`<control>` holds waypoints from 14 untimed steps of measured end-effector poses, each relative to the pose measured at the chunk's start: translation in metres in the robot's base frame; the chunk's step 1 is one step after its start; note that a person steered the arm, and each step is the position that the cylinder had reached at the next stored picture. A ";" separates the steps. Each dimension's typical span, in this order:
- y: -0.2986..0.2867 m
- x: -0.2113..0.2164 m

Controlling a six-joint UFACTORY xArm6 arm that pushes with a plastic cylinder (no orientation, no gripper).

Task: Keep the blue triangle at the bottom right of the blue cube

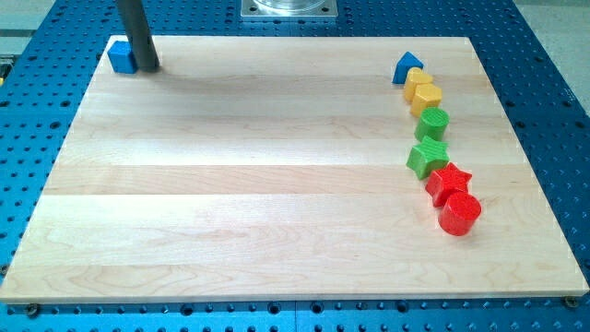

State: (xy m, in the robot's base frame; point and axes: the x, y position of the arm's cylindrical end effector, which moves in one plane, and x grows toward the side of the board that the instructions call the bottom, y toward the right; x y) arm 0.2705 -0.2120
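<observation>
The blue cube [121, 57] sits at the board's top left corner. My tip [147, 66] rests against the cube's right side, touching it. The blue triangle [407, 67] sits far off at the view's top right, heading a curved line of blocks. It is level with the cube, well to its right.
Below the blue triangle runs a chain of touching blocks: a yellow block [416, 79], a second yellow block [427, 96], a green cylinder [431, 123], a green star [428, 158], a red star [448, 182] and a red cylinder [460, 213]. The wooden board [258, 184] lies on a blue perforated table.
</observation>
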 end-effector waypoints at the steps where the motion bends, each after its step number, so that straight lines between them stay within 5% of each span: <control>1: 0.067 -0.001; 5: 0.476 -0.022; 8: 0.348 0.015; 11: 0.376 0.015; 13: 0.200 0.034; 14: 0.160 0.037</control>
State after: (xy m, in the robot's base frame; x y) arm 0.3077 -0.0520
